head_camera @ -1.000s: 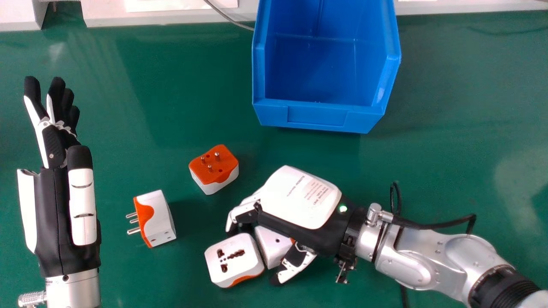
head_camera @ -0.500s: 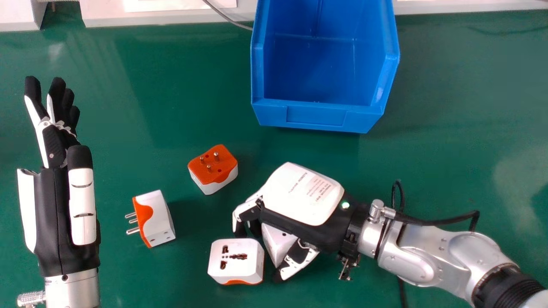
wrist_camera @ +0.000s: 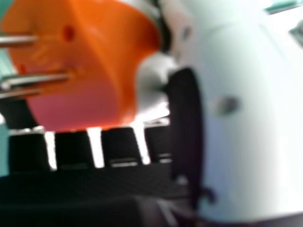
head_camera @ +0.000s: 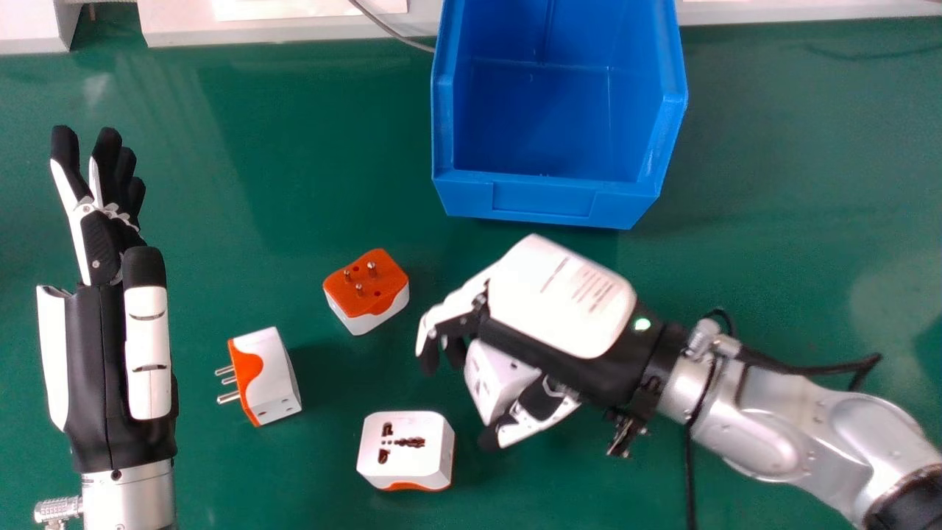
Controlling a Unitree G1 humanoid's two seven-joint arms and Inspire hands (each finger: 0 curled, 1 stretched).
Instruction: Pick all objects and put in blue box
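I have one white-and-orange adapter (head_camera: 497, 379) in my right hand (head_camera: 563, 294), fingers and thumb curled round it; up close, I see metal pins on its orange face. Three more sit on my green counter (head_camera: 780, 258): a pins-up adapter (head_camera: 366, 294), nearest the far edge; a sideways adapter (head_camera: 272, 375), pins pointing left; and a socket-up adapter (head_camera: 407, 447), farthest from that edge. The blue box (head_camera: 544, 199) stands by the far edge, where a grey cable (head_camera: 390, 31) crosses a pale ledge (head_camera: 294, 31). My left hand (head_camera: 96, 353) is open at the view's left.
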